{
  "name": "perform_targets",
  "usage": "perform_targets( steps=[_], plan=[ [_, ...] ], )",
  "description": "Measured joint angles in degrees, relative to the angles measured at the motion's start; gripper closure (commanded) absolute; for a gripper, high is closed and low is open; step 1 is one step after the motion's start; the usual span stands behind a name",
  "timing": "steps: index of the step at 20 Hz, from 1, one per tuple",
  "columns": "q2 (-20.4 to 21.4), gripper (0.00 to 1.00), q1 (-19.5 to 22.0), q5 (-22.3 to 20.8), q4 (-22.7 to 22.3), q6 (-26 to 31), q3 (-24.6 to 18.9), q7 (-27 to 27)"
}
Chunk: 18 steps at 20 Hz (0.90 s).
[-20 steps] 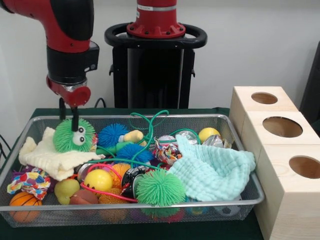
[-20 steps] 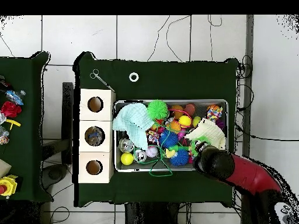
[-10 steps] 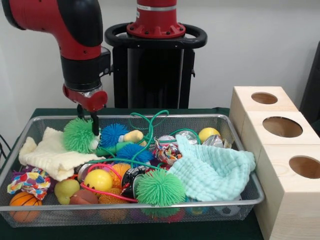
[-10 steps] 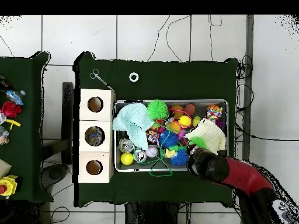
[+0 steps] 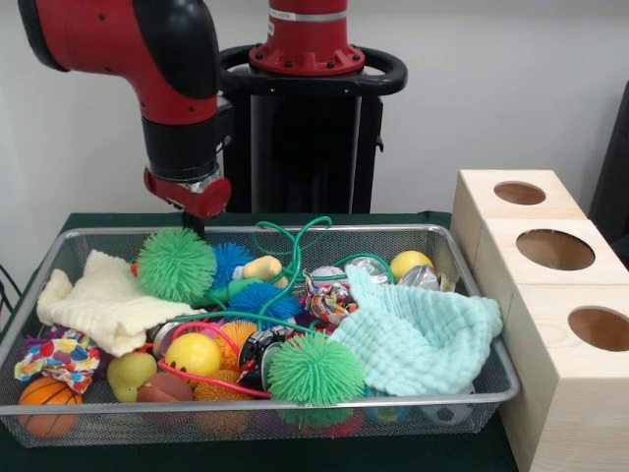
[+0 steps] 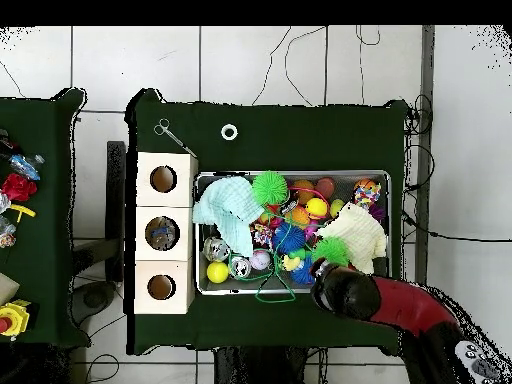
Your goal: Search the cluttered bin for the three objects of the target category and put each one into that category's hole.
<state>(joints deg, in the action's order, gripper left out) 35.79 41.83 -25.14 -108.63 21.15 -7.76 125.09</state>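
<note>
A green spiky ball [image 5: 175, 264] lies inside the wire bin [image 5: 295, 415] at its back left, with my gripper [image 5: 194, 230] shut on it from above and behind. Most of the fingers are hidden by the ball. In the overhead view the same ball [image 6: 331, 250] sits just beyond the arm's wrist [image 6: 338, 291]. A second green spiky ball [image 5: 314, 369] lies at the bin's front middle. Blue spiky balls [image 5: 257, 298] and an orange one [image 5: 234, 342] lie among the clutter.
Three wooden boxes, each with a round hole [image 5: 555, 249], stand right of the bin. A mint cloth [image 5: 418, 334] covers the bin's right side and a cream cloth [image 5: 103, 300] its left. A yellow ball [image 5: 194, 354], a small basketball [image 5: 47, 398] and green cord [image 5: 295, 241] also lie inside.
The arm has pushed the green spiky ball to the right along the bin's back side, off the cream cloth and over toward the blue balls. The ball has turned, hiding its eyes.
</note>
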Motion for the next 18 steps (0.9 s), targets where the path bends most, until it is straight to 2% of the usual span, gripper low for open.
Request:
perform_targets(
  steps=[6, 11, 14, 15, 18],
  plan=[
    [3.7, 1.00, -1.9, 1.0, -0.5, 1.8, -0.1, 0.0],
    [8.2, 1.00, -5.3, 6.7, -0.5, 5.8, -0.4, 0.0],
    [10.9, 1.00, -9.0, 11.4, -0.3, 8.2, -0.4, 0.0],
    [11.9, 1.00, -11.9, 14.1, 0.4, 9.1, -0.3, 0.0],
    [12.3, 1.00, -15.4, 16.7, 1.5, 9.2, 0.0, 0.1]
  ],
)
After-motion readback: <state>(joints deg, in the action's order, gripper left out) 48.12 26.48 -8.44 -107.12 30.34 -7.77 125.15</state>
